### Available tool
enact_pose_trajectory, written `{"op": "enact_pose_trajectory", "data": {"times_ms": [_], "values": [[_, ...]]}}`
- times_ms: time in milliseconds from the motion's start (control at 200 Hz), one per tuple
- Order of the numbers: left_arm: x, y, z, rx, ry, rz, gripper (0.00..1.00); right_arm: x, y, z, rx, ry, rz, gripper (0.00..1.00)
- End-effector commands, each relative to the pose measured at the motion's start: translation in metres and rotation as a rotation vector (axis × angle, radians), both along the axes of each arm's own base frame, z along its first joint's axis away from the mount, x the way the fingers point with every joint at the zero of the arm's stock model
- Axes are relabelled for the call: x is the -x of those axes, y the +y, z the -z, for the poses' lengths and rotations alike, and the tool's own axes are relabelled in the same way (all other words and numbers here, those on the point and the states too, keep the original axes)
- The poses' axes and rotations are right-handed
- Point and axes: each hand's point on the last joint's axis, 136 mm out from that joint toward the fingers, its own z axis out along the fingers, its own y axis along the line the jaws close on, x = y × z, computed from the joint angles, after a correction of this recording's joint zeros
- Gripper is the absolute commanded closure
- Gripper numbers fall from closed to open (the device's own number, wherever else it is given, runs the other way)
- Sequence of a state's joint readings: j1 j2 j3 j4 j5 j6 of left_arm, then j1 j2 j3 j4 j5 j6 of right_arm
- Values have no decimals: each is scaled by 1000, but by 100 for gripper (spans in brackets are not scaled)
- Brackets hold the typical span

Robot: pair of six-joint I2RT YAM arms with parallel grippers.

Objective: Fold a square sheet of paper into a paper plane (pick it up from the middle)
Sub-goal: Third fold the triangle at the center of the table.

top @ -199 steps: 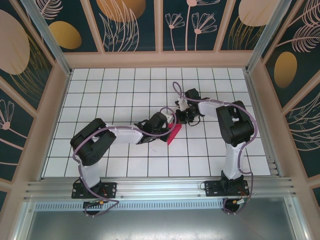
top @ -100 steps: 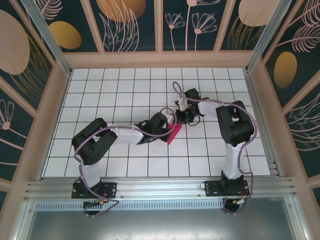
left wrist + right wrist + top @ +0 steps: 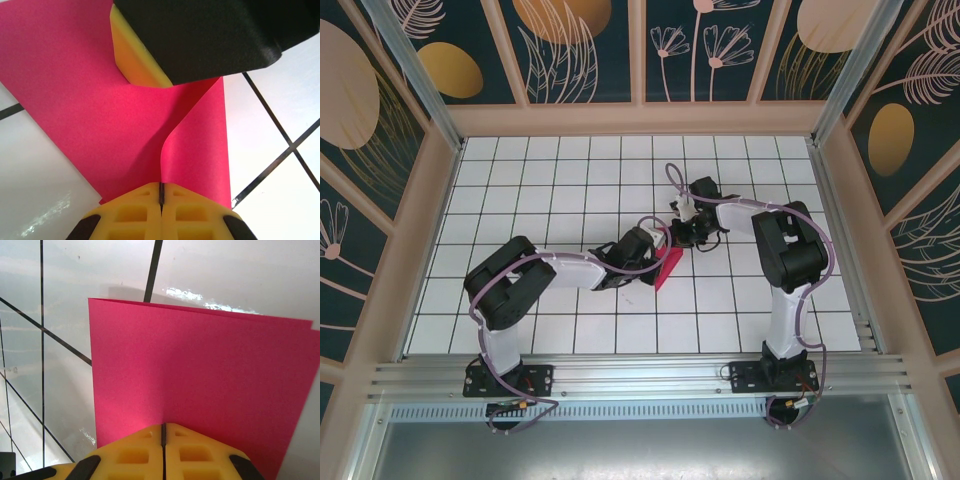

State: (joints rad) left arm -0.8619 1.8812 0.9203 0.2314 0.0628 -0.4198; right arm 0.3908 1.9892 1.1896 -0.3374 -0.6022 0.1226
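The square sheet of paper (image 3: 667,268) is magenta-red and lies folded near the middle of the white grid table. In the left wrist view a raised flap of the paper (image 3: 197,145) curls up into the seam of my left gripper (image 3: 161,192), which is shut on it. My right gripper (image 3: 163,432) is shut, its yellow tips in front of the doubled paper (image 3: 200,375) that spreads to both sides of them. From the left wrist, the right gripper's yellow finger (image 3: 135,55) touches the paper's far part. From above, the left gripper (image 3: 660,250) and right gripper (image 3: 682,236) meet over the paper.
The table (image 3: 560,180) is white tile with black grid lines, walled by a wooden frame with patterned panels. A metal rail (image 3: 640,375) runs along the near edge by the arm bases. Both arms reach inward to the centre.
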Motion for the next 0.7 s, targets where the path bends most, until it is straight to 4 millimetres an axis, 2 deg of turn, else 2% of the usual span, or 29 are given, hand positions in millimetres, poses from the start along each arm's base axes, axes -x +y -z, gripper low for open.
{"op": "enact_pose_trajectory", "data": {"times_ms": [0,85,220,390,510,696], "values": [[1,5,12,-10,24,-16,100,6,4,6,10,40,-3,90],[-1,9,15,-43,14,-23,100,2,6,-1,-2,24,4,89],[-4,8,16,-60,8,-15,100,-6,7,-26,-44,-20,26,85],[-3,8,17,-58,11,-12,100,-18,-19,-55,-43,-92,152,80],[-2,8,16,-51,11,-13,100,-8,-36,-57,-40,-99,215,81],[-1,6,16,-46,13,-3,100,23,-33,-56,-130,-48,227,92]]}}
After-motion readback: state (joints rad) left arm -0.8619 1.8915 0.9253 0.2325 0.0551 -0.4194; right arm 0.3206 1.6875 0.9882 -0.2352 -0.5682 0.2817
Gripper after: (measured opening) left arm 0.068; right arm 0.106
